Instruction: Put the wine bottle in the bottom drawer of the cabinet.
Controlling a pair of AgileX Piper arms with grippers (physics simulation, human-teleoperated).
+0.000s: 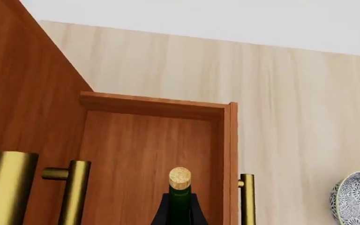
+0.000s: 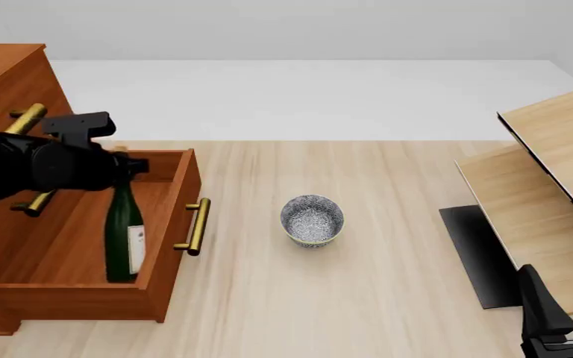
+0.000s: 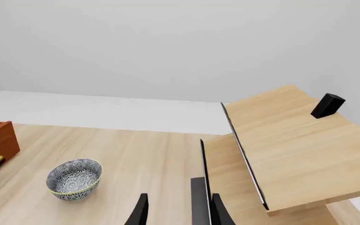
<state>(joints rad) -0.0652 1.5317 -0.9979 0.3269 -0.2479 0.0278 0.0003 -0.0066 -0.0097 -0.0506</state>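
Two hands: left hand [image 2: 117, 170] pinches the neck of the wine bottle [image 2: 123, 231]; right hand [image 3: 177, 211] spread, lower right of the front view.
Bottle place: upright inside the open bottom drawer [image 2: 167, 246] of the cabinet [image 2: 3, 82], lower left, near the drawer's front wall.
Handling: likely rigid, heavy, slick, breakable glass; the neck looks the best hold.
Room: drawer walls close around; speckled bowl [image 2: 312, 220] well apart on the surface [image 2: 386, 298].
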